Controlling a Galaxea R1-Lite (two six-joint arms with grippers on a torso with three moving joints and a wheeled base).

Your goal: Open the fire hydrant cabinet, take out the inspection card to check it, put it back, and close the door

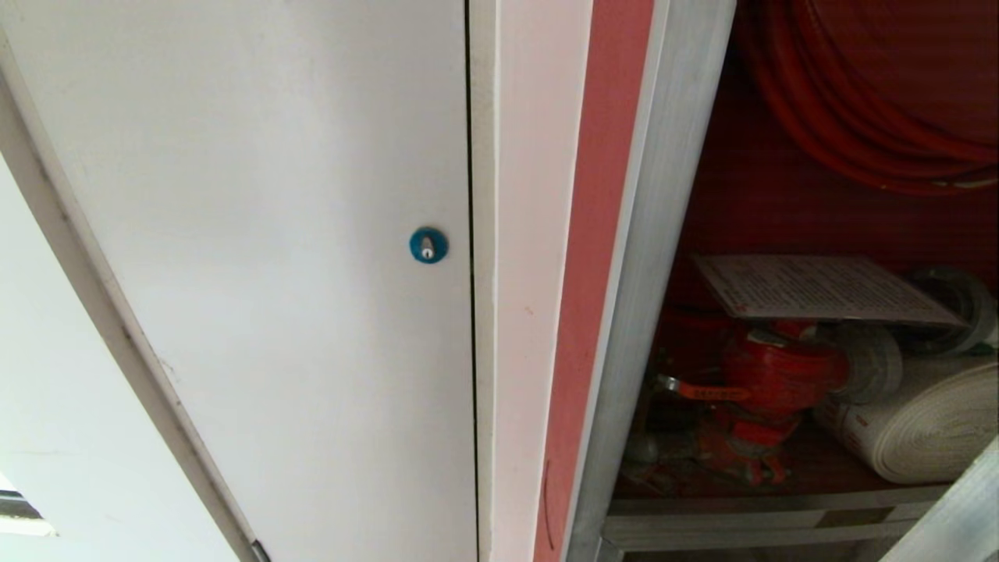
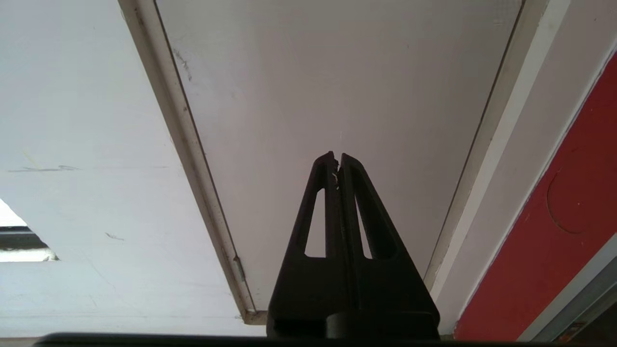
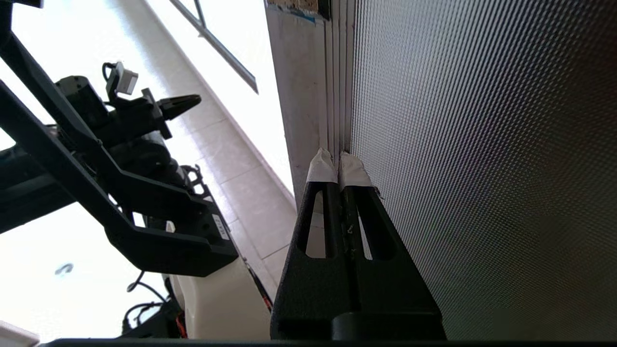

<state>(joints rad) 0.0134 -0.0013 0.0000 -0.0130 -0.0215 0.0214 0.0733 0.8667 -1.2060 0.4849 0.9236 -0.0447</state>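
Note:
The fire hydrant cabinet [image 1: 655, 257] stands open in the head view, red inside. The inspection card [image 1: 819, 289] lies flat on top of the red valve [image 1: 769, 375], under the red hose reel [image 1: 858, 101] and beside the white rolled hose [image 1: 929, 421]. A silver strip of the door [image 1: 956, 511] shows at the lower right corner. In the right wrist view my right gripper [image 3: 339, 161] is shut and empty, its white-taped tips close against the door where the dark patterned glass [image 3: 482, 168] meets the silver frame [image 3: 308, 86]. Neither arm shows in the head view.
A plain white door [image 1: 273, 273] with a blue round lock [image 1: 428, 245] fills the left of the head view. My left gripper [image 2: 336, 156] is parked, shut, pointing at that white door [image 2: 337, 86]. My own base and left arm [image 3: 120, 193] stand over pale floor tiles [image 3: 250, 168].

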